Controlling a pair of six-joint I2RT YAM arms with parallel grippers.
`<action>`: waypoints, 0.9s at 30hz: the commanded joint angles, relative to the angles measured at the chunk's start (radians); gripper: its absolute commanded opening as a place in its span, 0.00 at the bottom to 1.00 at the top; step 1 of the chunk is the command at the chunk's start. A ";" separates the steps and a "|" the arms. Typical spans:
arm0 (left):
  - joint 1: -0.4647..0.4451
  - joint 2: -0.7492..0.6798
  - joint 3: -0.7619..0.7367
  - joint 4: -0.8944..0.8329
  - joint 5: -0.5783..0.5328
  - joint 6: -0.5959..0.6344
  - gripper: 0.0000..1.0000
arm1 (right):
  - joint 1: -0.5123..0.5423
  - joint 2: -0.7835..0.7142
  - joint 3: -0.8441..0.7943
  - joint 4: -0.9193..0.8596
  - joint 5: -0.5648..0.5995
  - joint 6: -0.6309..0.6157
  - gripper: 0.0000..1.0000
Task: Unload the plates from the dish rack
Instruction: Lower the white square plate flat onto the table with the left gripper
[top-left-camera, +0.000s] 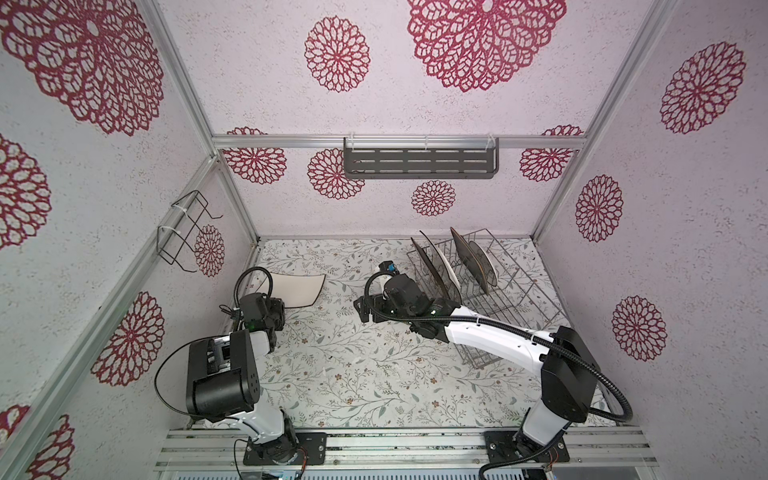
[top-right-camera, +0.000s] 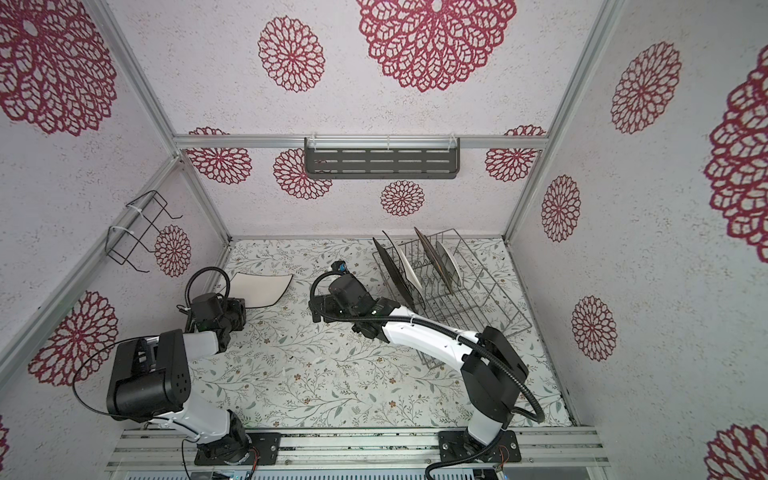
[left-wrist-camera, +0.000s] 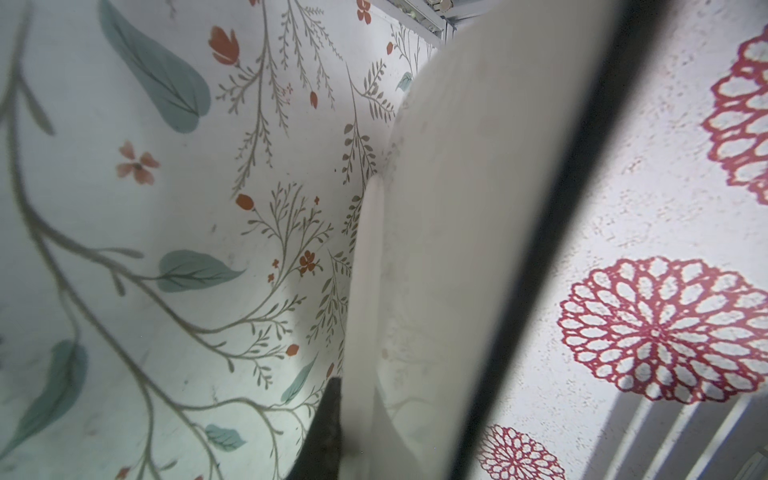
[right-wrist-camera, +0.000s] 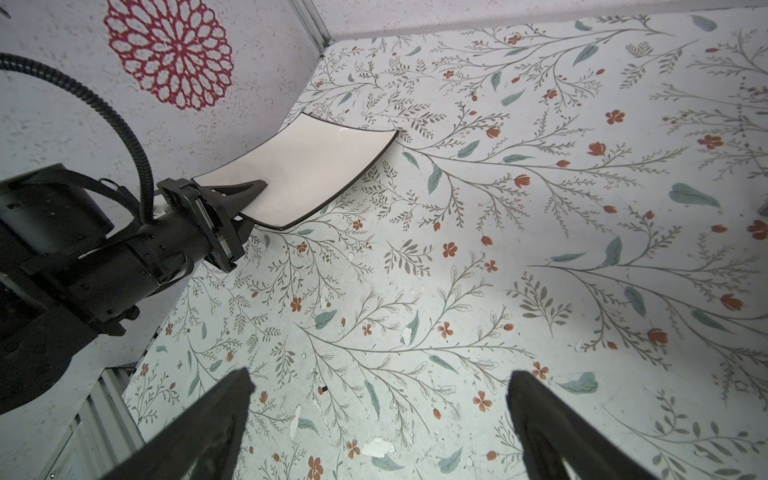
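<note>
My left gripper (top-left-camera: 281, 306) is shut on the near edge of a white square plate (top-left-camera: 297, 286) with a dark rim. It holds the plate low over the table's back left, by the left wall. The right wrist view shows that plate (right-wrist-camera: 307, 174) tilted, with one black finger on top of it. The left wrist view sees the plate (left-wrist-camera: 457, 208) edge-on. The silver wire dish rack (top-left-camera: 505, 291) stands at the back right with several plates upright in it, among them a black one (top-left-camera: 430, 268) and a white one (top-left-camera: 451, 274). My right gripper (right-wrist-camera: 380, 382) is open and empty over the table, left of the rack.
A black wire holder (top-left-camera: 183, 232) hangs on the left wall and a dark grey slotted shelf (top-left-camera: 419, 162) on the back wall. The right forearm (top-left-camera: 490, 336) crosses the rack's near left corner. Walls close in the table on three sides.
</note>
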 joint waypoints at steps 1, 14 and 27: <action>0.004 -0.011 0.051 0.182 0.002 -0.018 0.00 | 0.004 -0.010 0.029 0.001 0.019 -0.010 0.99; 0.003 0.017 0.028 0.209 -0.010 -0.028 0.05 | 0.005 -0.008 0.029 -0.007 0.024 -0.009 0.99; 0.001 0.020 -0.001 0.219 -0.018 -0.037 0.31 | 0.006 -0.013 0.025 -0.010 0.041 -0.004 0.99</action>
